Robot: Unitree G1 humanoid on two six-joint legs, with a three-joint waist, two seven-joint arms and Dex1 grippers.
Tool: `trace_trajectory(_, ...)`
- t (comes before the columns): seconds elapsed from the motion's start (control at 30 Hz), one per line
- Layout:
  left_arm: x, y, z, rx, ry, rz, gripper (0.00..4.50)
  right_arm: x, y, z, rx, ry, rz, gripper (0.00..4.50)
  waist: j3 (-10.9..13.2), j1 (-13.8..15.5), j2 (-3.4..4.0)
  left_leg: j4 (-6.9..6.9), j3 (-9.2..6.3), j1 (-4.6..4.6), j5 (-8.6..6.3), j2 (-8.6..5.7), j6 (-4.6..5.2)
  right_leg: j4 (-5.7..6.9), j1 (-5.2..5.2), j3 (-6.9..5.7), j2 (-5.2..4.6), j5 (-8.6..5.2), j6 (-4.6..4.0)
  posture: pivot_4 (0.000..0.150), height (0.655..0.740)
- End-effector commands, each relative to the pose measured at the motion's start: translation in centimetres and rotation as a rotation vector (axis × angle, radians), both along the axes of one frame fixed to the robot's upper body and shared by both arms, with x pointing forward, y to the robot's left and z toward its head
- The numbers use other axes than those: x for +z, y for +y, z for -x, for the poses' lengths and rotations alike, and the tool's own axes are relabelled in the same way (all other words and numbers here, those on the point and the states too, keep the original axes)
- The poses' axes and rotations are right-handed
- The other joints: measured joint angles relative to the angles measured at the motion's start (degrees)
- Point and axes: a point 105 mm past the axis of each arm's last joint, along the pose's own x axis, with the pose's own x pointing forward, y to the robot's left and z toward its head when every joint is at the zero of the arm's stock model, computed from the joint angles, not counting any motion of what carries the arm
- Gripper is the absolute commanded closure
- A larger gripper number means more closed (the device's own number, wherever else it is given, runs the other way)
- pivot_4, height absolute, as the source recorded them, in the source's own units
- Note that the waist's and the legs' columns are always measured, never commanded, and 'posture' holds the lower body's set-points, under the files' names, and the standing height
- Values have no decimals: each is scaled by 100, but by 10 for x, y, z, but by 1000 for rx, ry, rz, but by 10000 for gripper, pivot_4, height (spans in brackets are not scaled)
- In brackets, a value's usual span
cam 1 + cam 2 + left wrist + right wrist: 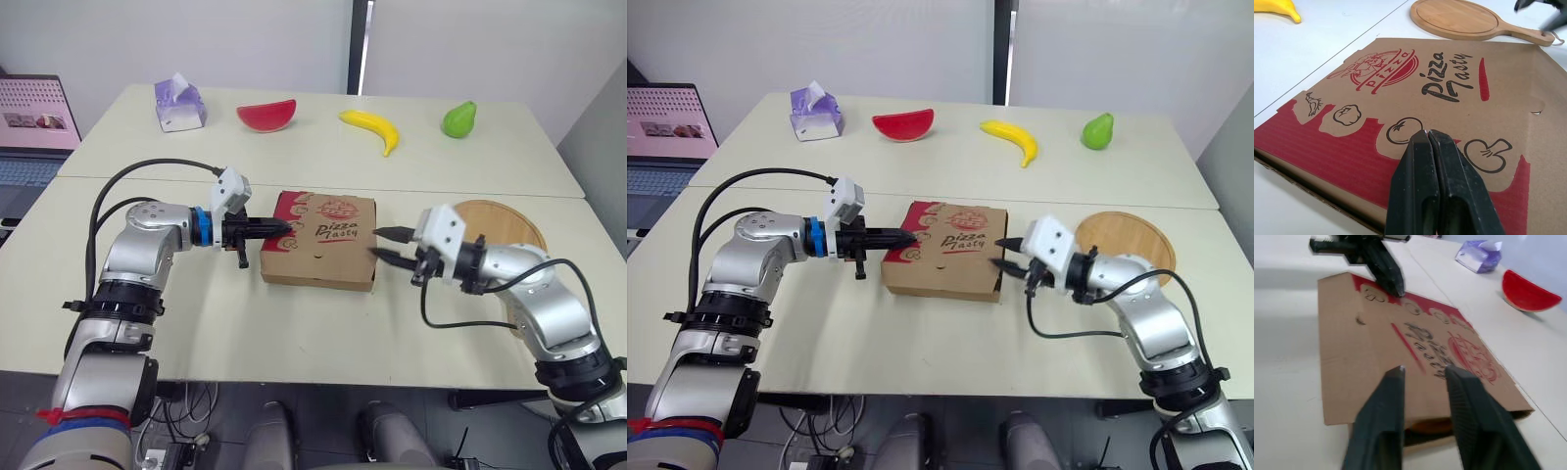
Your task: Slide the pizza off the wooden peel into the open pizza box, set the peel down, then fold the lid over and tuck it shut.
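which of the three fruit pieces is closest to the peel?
The green pear, at the row's right end, beyond the wooden peel; the banana and watermelon slice lie further left.

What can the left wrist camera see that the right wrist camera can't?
The left wrist camera adds the yellow banana and the round wooden peel, which has no pizza on it. The right wrist camera looks past the open right hand and adds the purple tissue box and the red watermelon slice. Both see the brown pizza box with its lid down, and the left hand, shut, its tip at the lid's red edge.
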Motion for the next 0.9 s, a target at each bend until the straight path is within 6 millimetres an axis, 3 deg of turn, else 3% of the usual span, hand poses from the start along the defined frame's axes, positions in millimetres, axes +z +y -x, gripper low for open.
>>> trace_trajectory(0.03, 12, -2, -1, -16, -48, 8, 45000, 1, 8, 5, 9, -66, 38, 17196, 0, 5, 0, 0, 0, 0, 0, 0, 0, 0, 0, 0, 0, 0, 0, 1500, 7400)
trace_trajectory(0.2, 12, -3, -1, -20, -51, 6, 45000, 0, 8, 2, -15, -108, 78, 126, 0, 7, 0, 1, 0, 0, 0, 0, 0, 0, 0, 0, 0, 0, 0, 1500, 7400)
trace_trajectory(0.37, 10, -4, -1, -24, -51, 7, 45000, -4, 7, -1, -25, -121, 109, 126, 0, 7, 0, 1, 0, 0, 0, 0, 0, 0, 0, 0, 0, 0, 0, 1500, 7400)
trace_trajectory(0.7, 10, -8, -2, -33, -46, 16, 45000, 7, 3, -26, -107, -236, 103, 126, 0, 6, 0, 4, 0, 0, 0, 0, 0, 2, 1, 0, 0, 0, 0, 1500, 7400)
trace_trajectory(0.9, 9, -9, -2, -42, -53, 6, 45000, 0, 6, -24, -93, -217, 104, 126, 0, 6, 0, 4, 0, 0, 0, 0, 0, 3, 1, -1, 0, 1, -1, 1500, 7400)
